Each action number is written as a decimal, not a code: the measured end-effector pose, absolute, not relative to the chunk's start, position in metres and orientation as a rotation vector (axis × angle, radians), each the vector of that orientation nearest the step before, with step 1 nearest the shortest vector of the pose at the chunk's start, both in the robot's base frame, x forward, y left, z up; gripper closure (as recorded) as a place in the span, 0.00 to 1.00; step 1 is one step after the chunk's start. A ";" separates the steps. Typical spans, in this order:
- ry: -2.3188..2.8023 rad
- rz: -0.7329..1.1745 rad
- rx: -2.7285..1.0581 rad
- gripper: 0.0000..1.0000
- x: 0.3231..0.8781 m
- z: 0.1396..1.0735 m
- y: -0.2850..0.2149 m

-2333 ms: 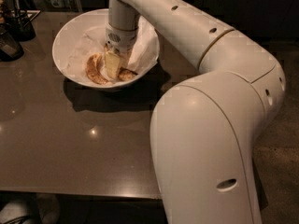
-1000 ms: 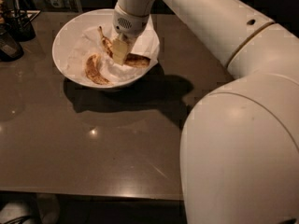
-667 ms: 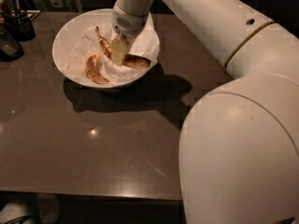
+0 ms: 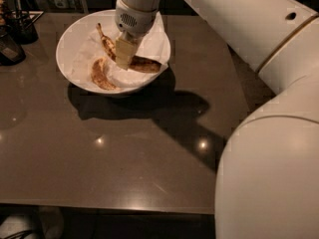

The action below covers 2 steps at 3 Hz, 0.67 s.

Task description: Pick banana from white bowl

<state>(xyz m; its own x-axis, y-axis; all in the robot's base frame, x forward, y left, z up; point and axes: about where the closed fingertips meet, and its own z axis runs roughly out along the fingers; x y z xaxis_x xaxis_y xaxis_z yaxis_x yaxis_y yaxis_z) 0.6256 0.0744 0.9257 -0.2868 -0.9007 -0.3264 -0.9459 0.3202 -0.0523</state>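
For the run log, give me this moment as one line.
gripper: in white bowl, gripping longer banana by its middle | shorter banana: lying apart in bowl

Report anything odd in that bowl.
Nothing spilled or broken. Both fruits in the white bowl are badly browned: the banana in the gripper and the shorter banana beside it. The crumpled paper lining pokes above the far right rim.

A dark glossy table (image 4: 124, 168) carries the white bowl (image 4: 67, 39) at upper left and a dark container (image 4: 10, 48) at the left edge. The gripper (image 4: 124, 58) hangs over the bowl.
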 end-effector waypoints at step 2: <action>2.222 0.201 -1.717 1.00 0.593 0.954 0.081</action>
